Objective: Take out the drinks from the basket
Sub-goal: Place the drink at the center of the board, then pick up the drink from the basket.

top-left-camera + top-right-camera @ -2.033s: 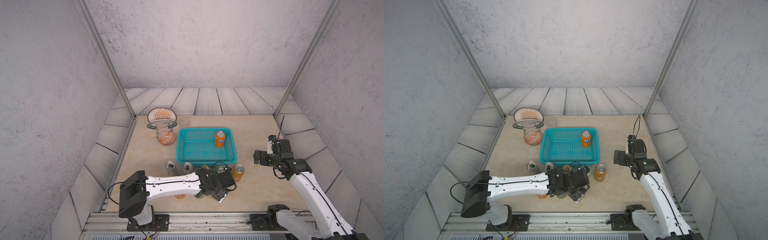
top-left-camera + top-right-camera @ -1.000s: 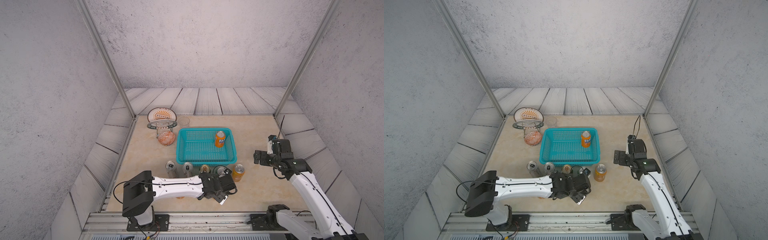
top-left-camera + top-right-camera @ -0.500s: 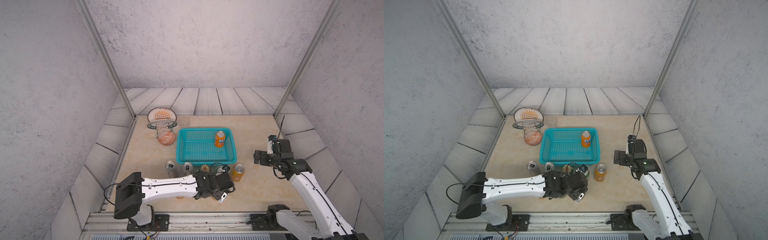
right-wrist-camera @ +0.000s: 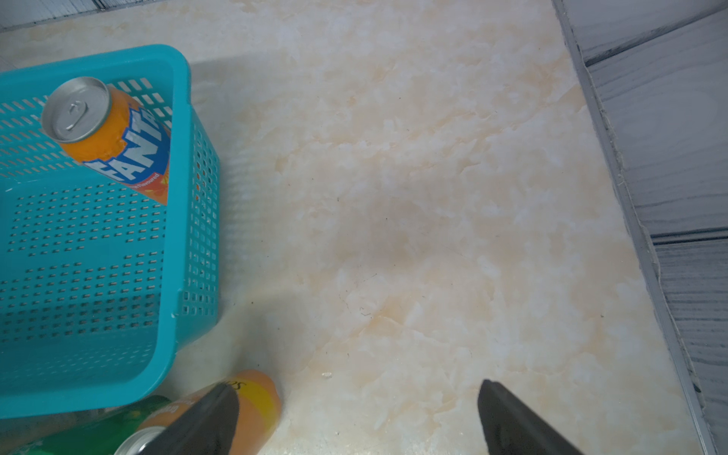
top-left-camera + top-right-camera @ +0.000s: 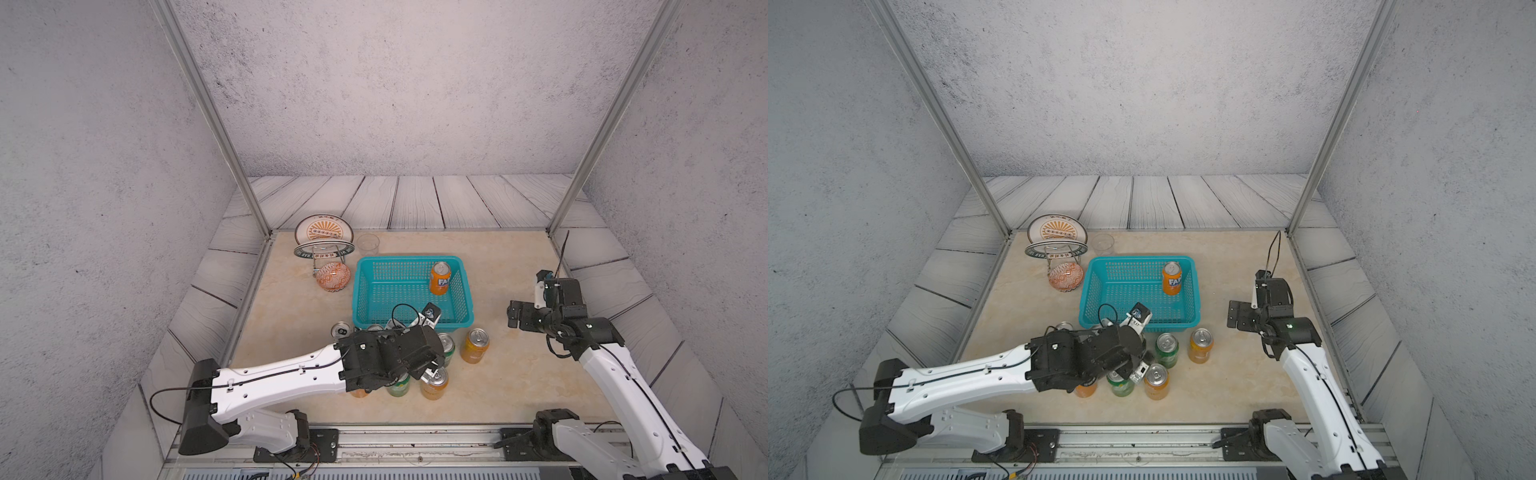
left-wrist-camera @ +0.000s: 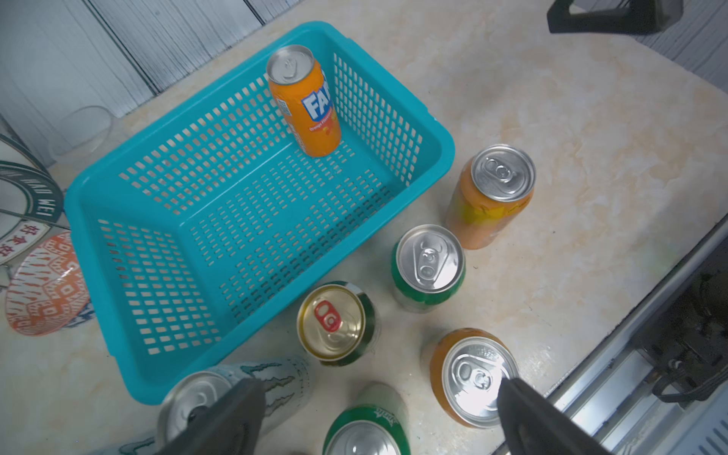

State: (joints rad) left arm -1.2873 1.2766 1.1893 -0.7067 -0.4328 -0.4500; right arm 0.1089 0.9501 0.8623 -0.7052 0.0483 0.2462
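Spreading wide, the left gripper (image 6: 380, 388) has let go, leaving the orange can (image 6: 368, 423) below it outside the basket (image 6: 439, 157); ahead, one orange can (image 6: 305, 102) remains inside, nearer the open, empty right gripper (image 4: 354, 386).

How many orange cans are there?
4. The Fanta can stands in the basket. Outside, in front of it: the rightmost can, the front can by the left gripper, and a half-hidden can under that arm. More may be hidden.
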